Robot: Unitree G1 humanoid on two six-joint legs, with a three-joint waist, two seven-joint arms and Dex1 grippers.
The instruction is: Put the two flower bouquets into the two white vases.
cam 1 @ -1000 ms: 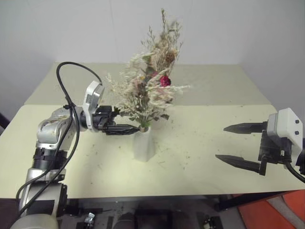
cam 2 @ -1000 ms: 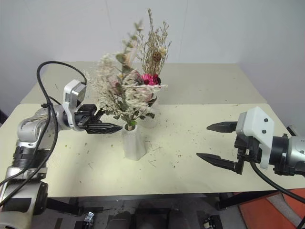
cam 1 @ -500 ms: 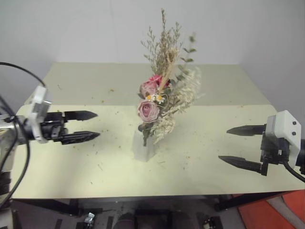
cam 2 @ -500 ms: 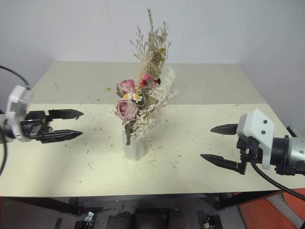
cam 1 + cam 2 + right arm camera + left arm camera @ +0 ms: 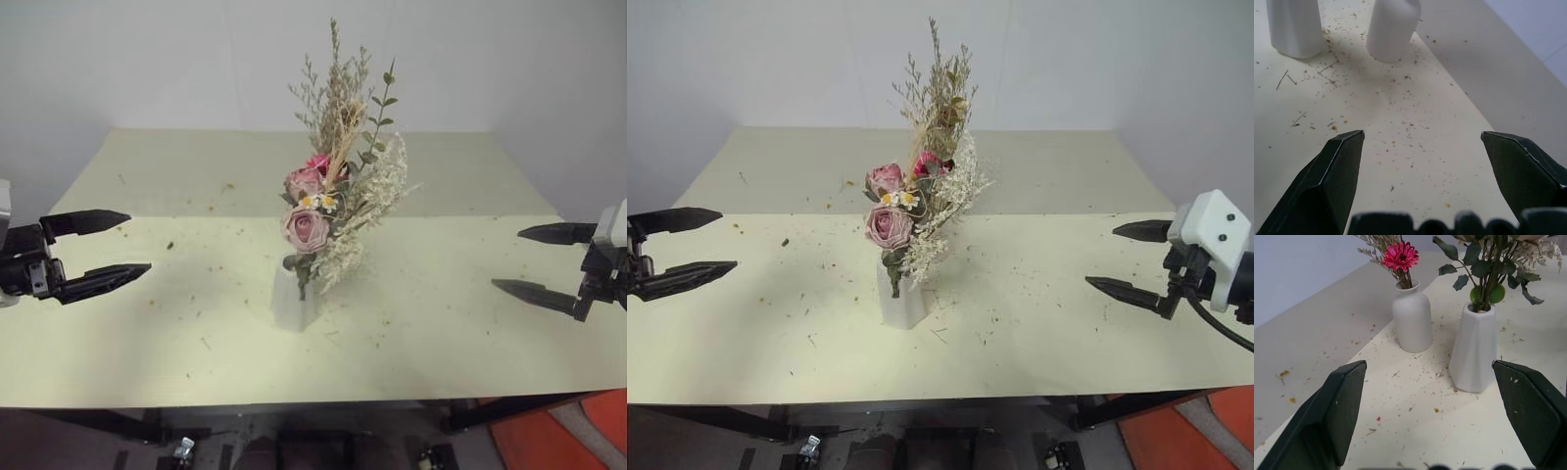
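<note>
Both grippers hang open and empty — left gripper [image 5: 93, 255] by the table's [image 5: 176, 176] left edge, right gripper [image 5: 1127, 259] by its right. Both bouquets stand in their vases: rose bunch [image 5: 338, 211] in the cone vase [image 5: 1475, 347], pink daisy [image 5: 1400, 255] in the round vase [image 5: 1411, 316] at mid-table. I'd judge them brittle and top-heavy — grip stems low.

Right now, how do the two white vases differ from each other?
The rounded vase has a narrow neck and a bulging body; the tapered vase has flat facets and widens toward its base. The rounded vase holds the pink daisy bunch; the tapered vase holds the rose bouquet. Both are matte white, upright, and filled.
</note>
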